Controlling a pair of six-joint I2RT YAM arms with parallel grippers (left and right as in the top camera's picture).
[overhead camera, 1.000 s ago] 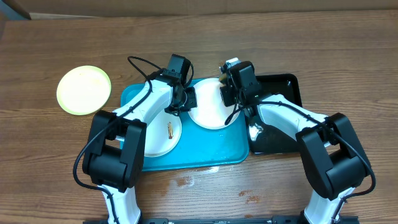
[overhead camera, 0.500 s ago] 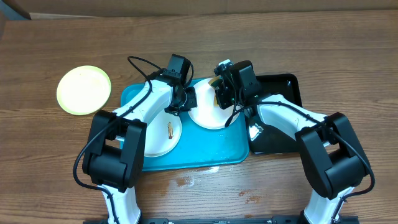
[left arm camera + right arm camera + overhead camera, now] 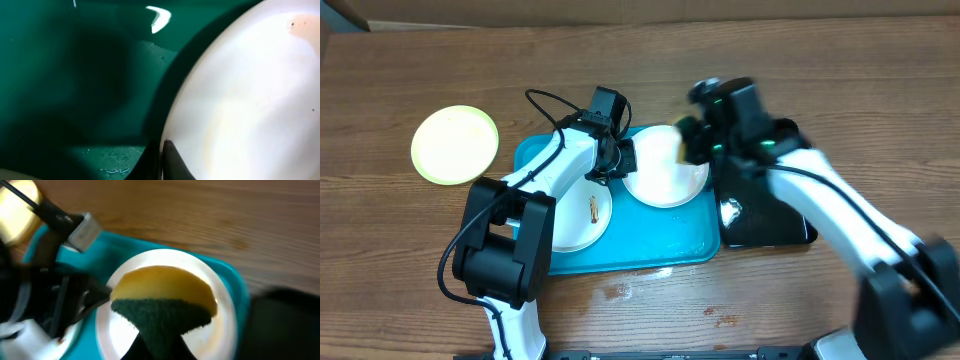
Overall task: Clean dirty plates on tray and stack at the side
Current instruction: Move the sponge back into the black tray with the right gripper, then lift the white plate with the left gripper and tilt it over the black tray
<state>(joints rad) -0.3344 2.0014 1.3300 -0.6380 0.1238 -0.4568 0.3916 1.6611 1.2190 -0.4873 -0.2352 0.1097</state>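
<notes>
Now | tray long axis left-right | left fingers pinch white plate rim | right fingers clamp sponge

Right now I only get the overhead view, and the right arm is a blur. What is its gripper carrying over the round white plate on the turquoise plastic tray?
Observer: The right gripper is shut on a yellow sponge with a dark green scouring face, held over the round white plate.
Operator: Is the left gripper actually on that plate?
Observer: Yes; the left wrist view shows a dark fingertip at its rim, over the turquoise plastic tray.
Operator: Is the plate clean?
Observer: Not fully; a faint brownish mark sits near one edge.
</notes>
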